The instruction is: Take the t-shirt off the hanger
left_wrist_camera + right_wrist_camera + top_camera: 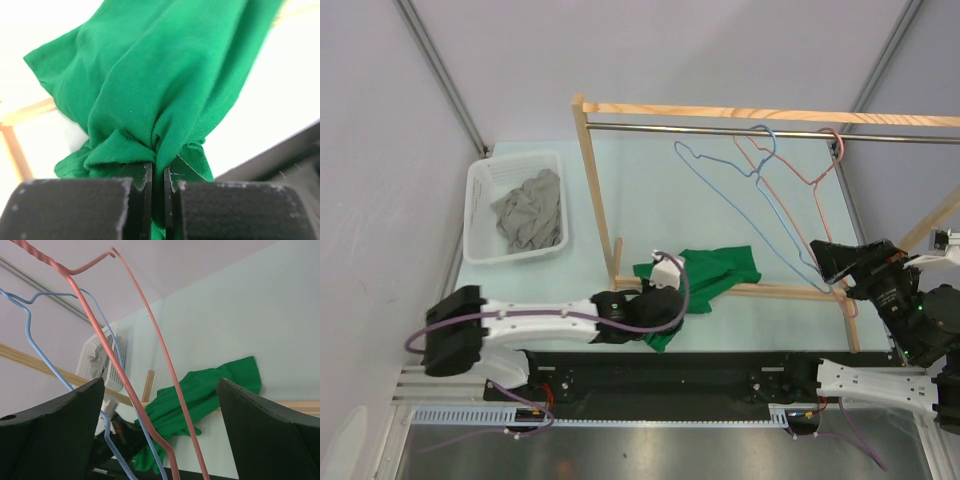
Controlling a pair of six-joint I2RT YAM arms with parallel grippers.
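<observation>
The green t-shirt [708, 273] lies bunched on the table, draped over the rack's low wooden bar. It is off both hangers. My left gripper [658, 298] is shut on a fold of the t-shirt [150, 90], which fills the left wrist view. A blue wire hanger [740, 195] and a pink wire hanger [798, 170] hang bare from the metal rail. My right gripper [828, 260] is open at their lower ends. In the right wrist view the pink hanger [150, 405] and blue hanger [45, 360] cross between its fingers, with the t-shirt [210, 390] beyond.
A white basket [480, 205] holding grey cloth [530, 210] stands at the back left. The wooden rack frame [592, 170] with its metal rail [700, 128] spans the table's middle and right. The black base rail [650, 365] runs along the near edge.
</observation>
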